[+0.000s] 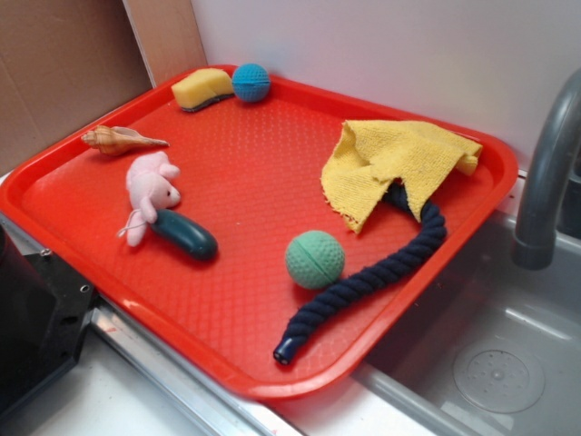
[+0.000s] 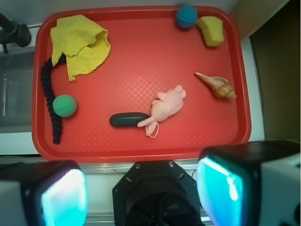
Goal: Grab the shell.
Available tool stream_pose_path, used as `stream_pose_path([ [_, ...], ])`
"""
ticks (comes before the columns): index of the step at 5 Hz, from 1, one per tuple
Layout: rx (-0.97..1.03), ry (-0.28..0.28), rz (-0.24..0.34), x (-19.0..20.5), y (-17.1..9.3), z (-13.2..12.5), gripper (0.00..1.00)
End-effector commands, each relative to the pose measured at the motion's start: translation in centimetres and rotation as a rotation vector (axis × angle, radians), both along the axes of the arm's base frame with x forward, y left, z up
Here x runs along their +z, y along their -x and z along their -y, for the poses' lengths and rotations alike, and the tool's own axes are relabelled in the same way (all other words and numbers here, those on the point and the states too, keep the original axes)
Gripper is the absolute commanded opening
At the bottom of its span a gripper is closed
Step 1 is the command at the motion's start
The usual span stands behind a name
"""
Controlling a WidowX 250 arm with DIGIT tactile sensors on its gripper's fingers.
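Wrist view: fingers (image 2: pixel 143 188) apart, high above tray (image 2: pixel 141 146), empty. Shell (image 2: pixel 217 84) lying free near pig (image 2: pixel 167 106); best to descend over whorls, pinch across body, not tail.

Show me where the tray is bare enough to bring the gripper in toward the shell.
Widest bare patch: mid-tray, between yellow cloth, blue ball and pink toy. The shell lies alone near one edge. Crowded: rope, green ball and cloth at the far end.
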State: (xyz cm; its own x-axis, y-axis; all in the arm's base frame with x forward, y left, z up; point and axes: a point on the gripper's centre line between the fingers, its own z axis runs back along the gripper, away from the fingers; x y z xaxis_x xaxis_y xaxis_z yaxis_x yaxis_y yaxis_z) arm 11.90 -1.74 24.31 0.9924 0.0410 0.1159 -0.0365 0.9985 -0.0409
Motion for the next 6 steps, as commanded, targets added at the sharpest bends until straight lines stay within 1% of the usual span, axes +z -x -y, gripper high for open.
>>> stream_pose_path([
  [1,0.000,0.000,0.000,0.0,0.0,0.0,1.00],
  [2,-0.010,-0.027,-0.001,-2.7,-2.4,-5.0,1.00],
  [3,-0.203,-0.033,0.032,-4.7,-4.8,-9.4,1.00],
  [4,-0.304,-0.077,0.046,-7.6,-6.5,-13.0,1.00],
  [5,-0.403,-0.174,-0.016,-11.5,-8.2,-14.9,1.00],
  [6,-0.488,-0.213,-0.024,-14.0,-8.4,-15.2,1.00],
])
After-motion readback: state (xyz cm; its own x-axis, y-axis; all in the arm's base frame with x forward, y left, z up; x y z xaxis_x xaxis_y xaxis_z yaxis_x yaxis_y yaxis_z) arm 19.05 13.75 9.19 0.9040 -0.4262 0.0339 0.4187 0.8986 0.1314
